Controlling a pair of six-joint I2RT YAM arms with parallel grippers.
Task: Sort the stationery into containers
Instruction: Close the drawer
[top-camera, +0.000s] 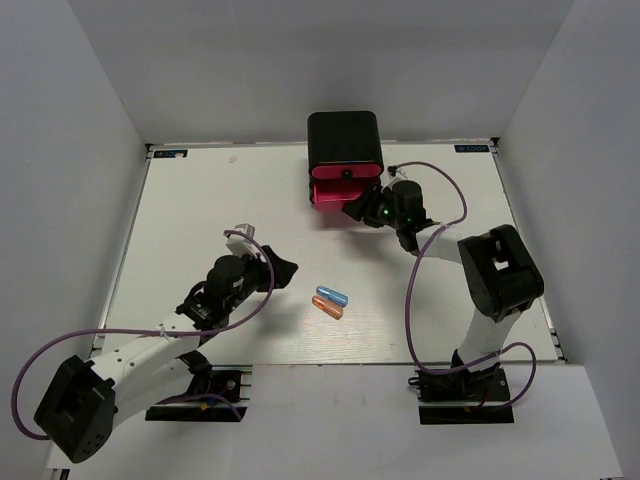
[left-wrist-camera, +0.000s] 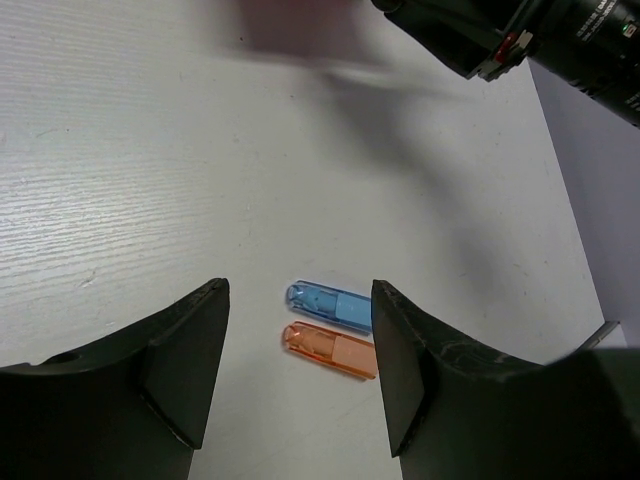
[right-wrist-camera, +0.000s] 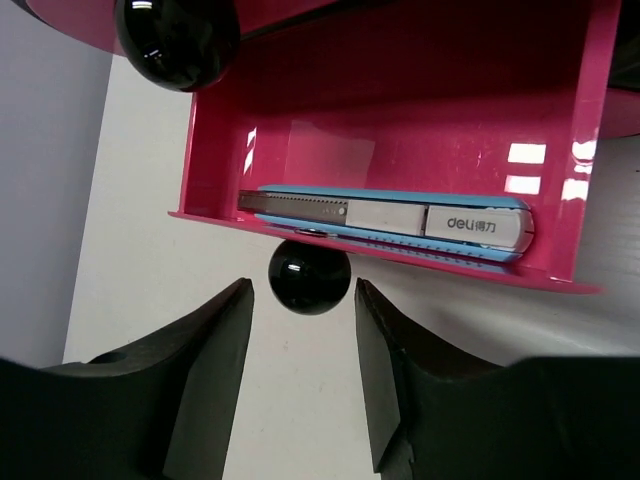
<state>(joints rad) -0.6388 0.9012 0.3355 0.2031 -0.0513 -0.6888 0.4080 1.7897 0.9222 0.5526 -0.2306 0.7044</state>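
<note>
A blue capsule-like piece and an orange one lie side by side mid-table. My left gripper hovers open just short of them, holding nothing. The black cabinet stands at the back, with one pink drawer pulled out. A blue utility knife lies in that drawer. My right gripper is open in front of the drawer's black knob, which sits just beyond the fingertips, untouched.
The knob of a drawer above shows at the top of the right wrist view. My right arm crosses the upper right of the left wrist view. White walls enclose the table on three sides.
</note>
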